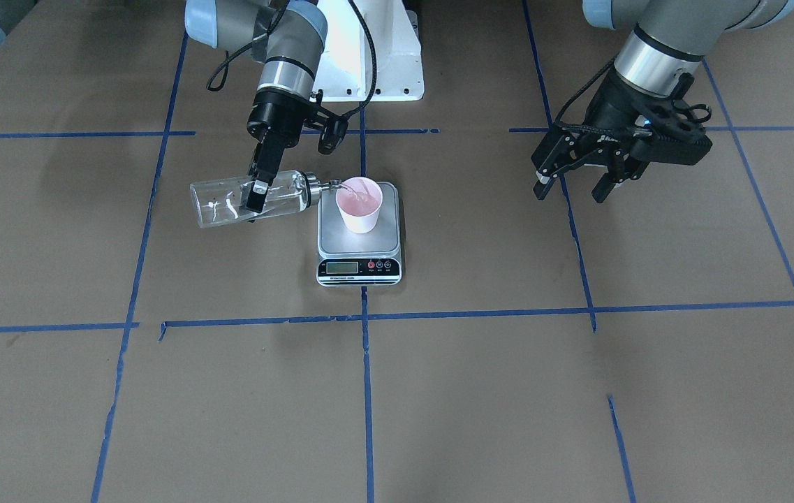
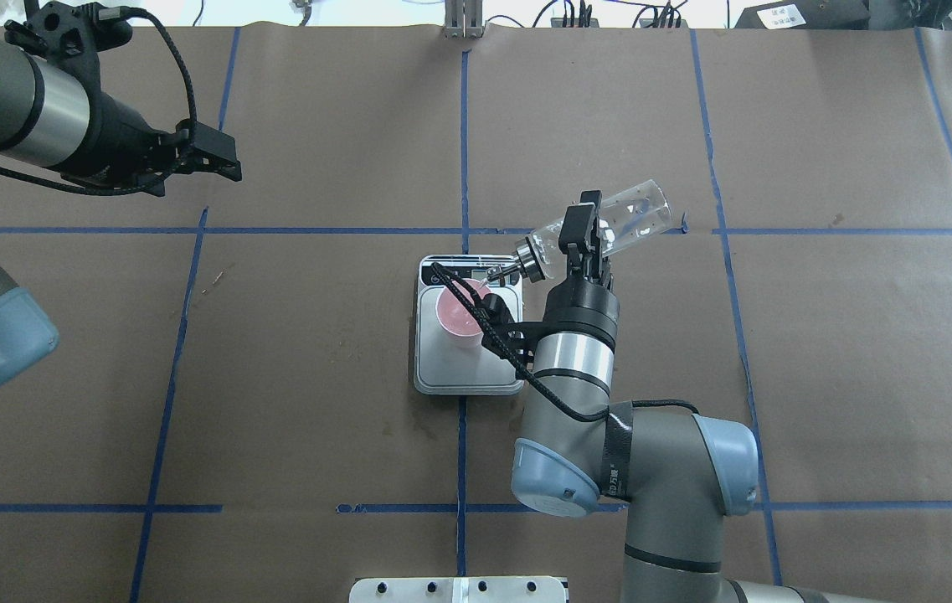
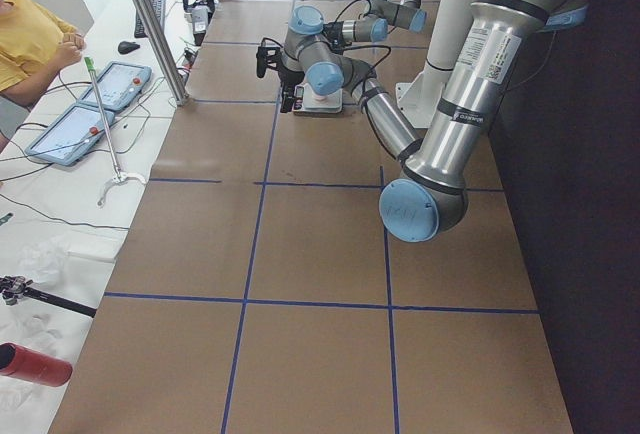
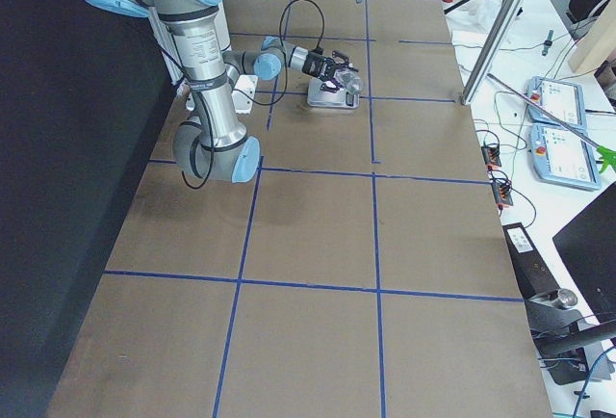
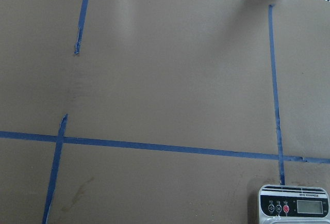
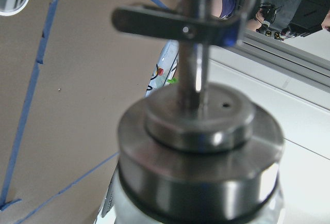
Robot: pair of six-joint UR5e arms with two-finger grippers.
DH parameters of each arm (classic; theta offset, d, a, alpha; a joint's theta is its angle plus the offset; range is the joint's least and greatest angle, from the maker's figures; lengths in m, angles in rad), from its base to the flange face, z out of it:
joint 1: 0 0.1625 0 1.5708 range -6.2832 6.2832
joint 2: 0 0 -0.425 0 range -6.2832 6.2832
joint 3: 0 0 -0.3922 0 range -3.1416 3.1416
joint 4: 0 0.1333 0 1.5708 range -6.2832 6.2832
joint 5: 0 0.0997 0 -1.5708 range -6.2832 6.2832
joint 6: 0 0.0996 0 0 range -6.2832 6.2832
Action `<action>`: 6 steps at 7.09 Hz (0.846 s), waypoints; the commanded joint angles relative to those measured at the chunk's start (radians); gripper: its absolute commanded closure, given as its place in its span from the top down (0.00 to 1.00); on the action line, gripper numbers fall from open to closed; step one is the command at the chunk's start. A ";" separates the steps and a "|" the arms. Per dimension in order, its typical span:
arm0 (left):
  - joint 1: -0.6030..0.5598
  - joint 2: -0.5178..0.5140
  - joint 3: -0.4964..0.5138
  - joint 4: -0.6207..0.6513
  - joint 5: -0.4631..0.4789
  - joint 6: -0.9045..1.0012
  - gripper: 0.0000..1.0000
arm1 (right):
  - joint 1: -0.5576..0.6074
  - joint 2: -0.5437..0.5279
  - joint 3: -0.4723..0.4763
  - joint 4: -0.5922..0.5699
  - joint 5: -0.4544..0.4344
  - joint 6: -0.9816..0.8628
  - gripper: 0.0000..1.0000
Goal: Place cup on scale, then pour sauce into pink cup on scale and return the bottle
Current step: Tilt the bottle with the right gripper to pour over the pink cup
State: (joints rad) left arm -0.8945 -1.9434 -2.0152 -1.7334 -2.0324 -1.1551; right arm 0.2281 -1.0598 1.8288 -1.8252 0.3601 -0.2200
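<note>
Pink cup [image 1: 359, 204] sits on the scale [image 1: 338, 241], mid-table, well off every edge. Right gripper [image 1: 255, 198] is clamped on the tipped glass bottle [image 1: 218, 202] (clear sauce [image 1: 343, 184] streaming into the cup). Left gripper [image 1: 572, 190] hovers toward the left edge, fingers apart.

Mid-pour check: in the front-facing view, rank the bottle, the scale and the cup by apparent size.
Largest, too close to split: the scale and the bottle; the bottle is longer, the scale broader.
Smallest, clearly: the cup.
</note>
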 commanded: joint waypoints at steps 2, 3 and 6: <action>0.002 0.000 0.003 -0.002 0.000 0.000 0.99 | 0.002 -0.003 0.001 -0.003 -0.024 -0.058 0.00; 0.002 -0.002 0.003 0.000 0.000 0.000 0.99 | 0.002 -0.008 0.001 -0.002 -0.026 -0.058 0.00; -0.001 -0.009 0.003 0.000 0.001 -0.002 0.99 | 0.005 -0.025 0.006 0.007 -0.003 0.243 0.00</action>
State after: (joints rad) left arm -0.8942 -1.9500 -2.0126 -1.7338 -2.0322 -1.1554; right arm 0.2334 -1.0758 1.8337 -1.8188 0.3440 -0.1425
